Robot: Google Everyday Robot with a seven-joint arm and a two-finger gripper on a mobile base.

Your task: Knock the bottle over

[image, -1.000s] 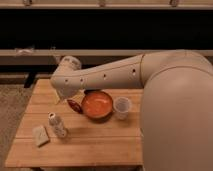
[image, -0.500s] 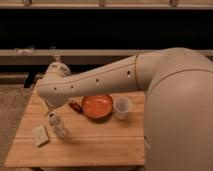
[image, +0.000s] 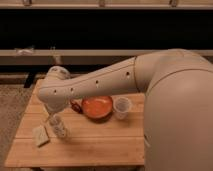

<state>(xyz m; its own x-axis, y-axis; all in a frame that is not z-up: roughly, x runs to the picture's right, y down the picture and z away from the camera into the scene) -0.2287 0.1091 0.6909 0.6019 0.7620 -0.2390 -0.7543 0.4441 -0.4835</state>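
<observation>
The bottle (image: 60, 127), small, whitish-grey and speckled with a pale cap, stands on the left part of the wooden table (image: 100, 142). My gripper (image: 52, 117) hangs at the end of the big cream arm (image: 100, 82). It is right at the bottle's top, on its upper left side, and part of it is hidden by the wrist. The bottle looks upright or slightly tilted; I cannot tell which.
A flat tan block (image: 40, 135) lies just left of the bottle. An orange bowl (image: 97, 106) sits mid-table with a small red thing (image: 76, 106) at its left and a translucent white cup (image: 121, 107) at its right. The table's left edge is close to the block.
The arm has swung left, bringing the gripper from near the bowl to the bottle's top. The bottle stays in the same spot.
</observation>
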